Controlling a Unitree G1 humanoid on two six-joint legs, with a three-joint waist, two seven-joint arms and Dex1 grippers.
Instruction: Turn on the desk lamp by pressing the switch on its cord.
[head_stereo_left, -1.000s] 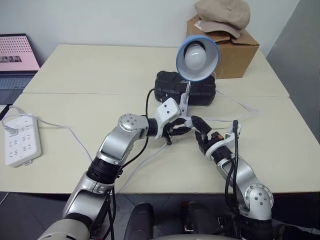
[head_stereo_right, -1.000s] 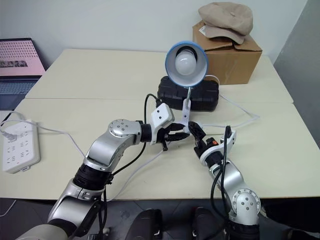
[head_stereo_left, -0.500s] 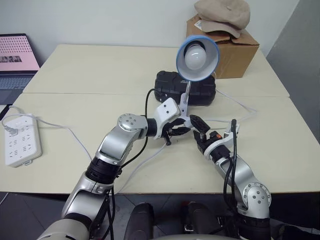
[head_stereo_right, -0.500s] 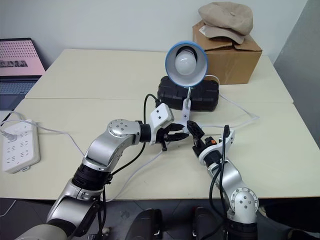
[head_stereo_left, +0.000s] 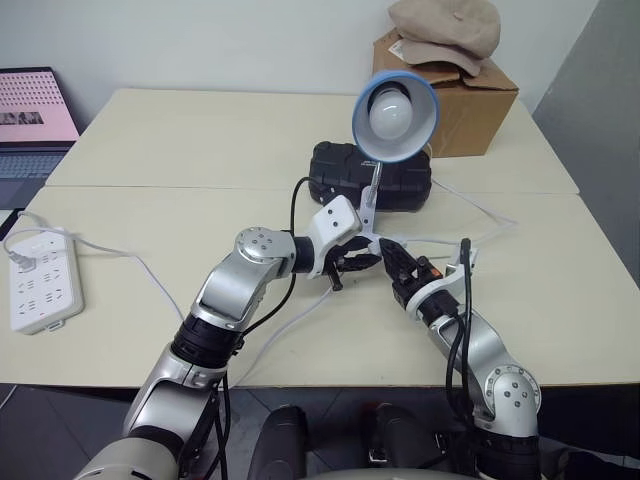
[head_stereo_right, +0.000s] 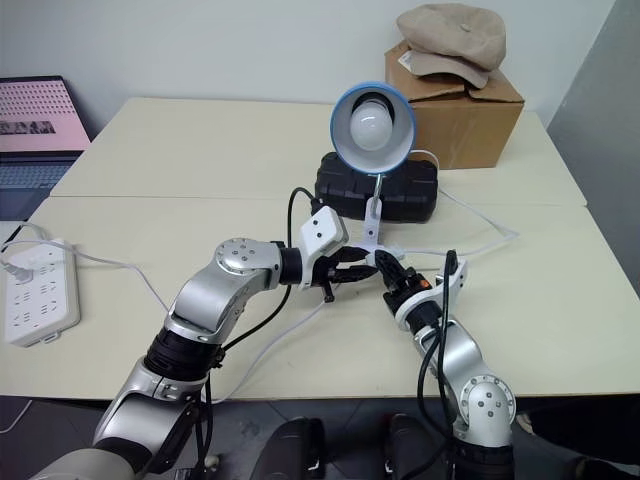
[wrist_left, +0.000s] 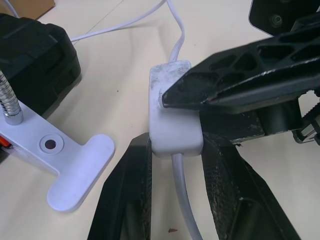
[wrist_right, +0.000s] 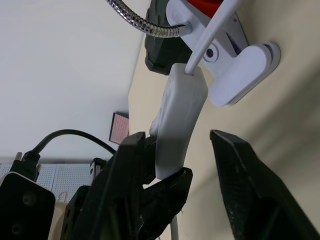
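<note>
The left end effector (wrist_left: 172, 165) is clamped on the small white oblong inline switch (wrist_left: 172, 117) of the thin white cord (wrist_left: 182, 192), steadying it just above the cream counter (head_stereo_left: 200, 150) so a fingertip (wrist_left: 200, 92) of the right end effector (wrist_right: 175, 150) – jaws straddling the switch, one touching it – can press. The blue-shaded clip lamp (head_stereo_left: 395, 112) stands unlit just behind. A cardboard box (head_stereo_left: 470, 100), a white power strip (head_stereo_left: 42, 282) and a laptop (head_stereo_left: 35, 110) sit well apart.

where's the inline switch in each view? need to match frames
Left eye: switch between both gripper tips, table centre.
Right eye: same spot.
Left wrist: centre, clamped by left gripper.
Right wrist: centre, hanging upright.
Shared landmark: lamp's white clip base.
</note>
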